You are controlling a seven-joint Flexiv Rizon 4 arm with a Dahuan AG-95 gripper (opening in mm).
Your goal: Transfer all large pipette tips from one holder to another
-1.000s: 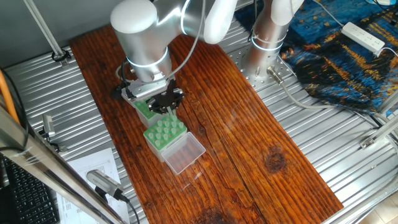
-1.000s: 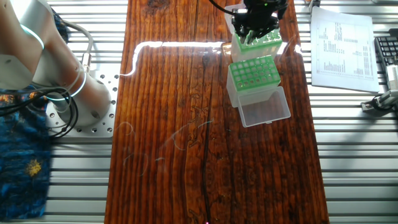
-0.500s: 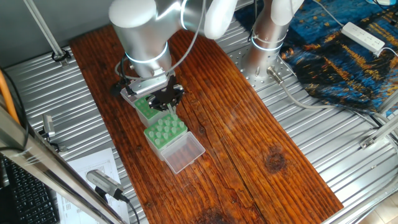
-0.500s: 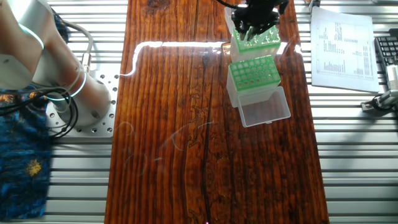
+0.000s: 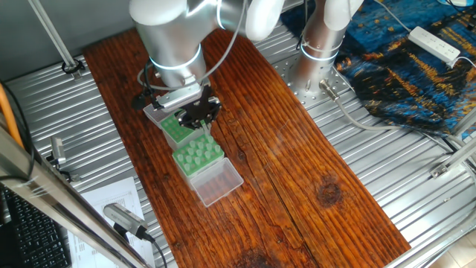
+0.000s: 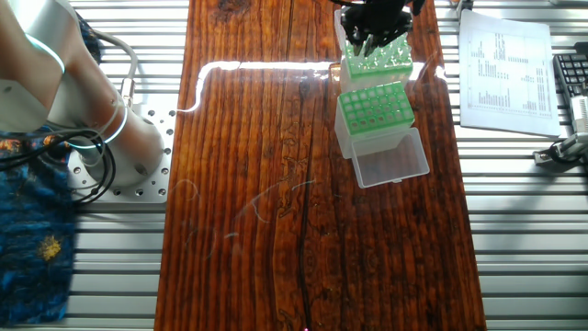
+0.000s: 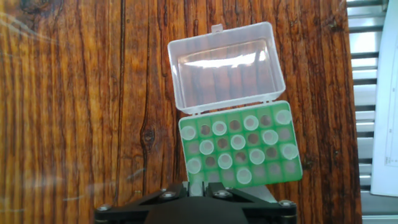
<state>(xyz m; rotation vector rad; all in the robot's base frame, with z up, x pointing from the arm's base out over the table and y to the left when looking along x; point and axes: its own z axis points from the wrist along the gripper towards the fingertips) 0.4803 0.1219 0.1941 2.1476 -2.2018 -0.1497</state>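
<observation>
Two green holders stand end to end on the wooden table. The nearer holder (image 5: 197,158) (image 6: 372,110) (image 7: 297,165) has a clear lid (image 7: 225,68) folded open, and several large pipette tips (image 7: 250,122) stand in it, wide ends up, among bare holes. My gripper (image 5: 201,121) (image 6: 372,39) (image 7: 198,186) hangs over the seam between it and the farther holder (image 5: 171,128) (image 6: 393,60). The jaws are shut on one pale tip (image 5: 203,131), which hangs point down between the fingers. The farther holder lies outside the hand view.
The robot's base (image 5: 320,52) is bolted at the table's back right, beside a blue cloth (image 5: 416,71) and a power strip (image 5: 435,43). A printed sheet (image 6: 503,64) and a keyboard (image 6: 570,78) lie past the holders on the metal bench.
The gripper, with the tip still in it, has risen a little. The nearer holder has shifted slightly; the farther one has stayed put.
</observation>
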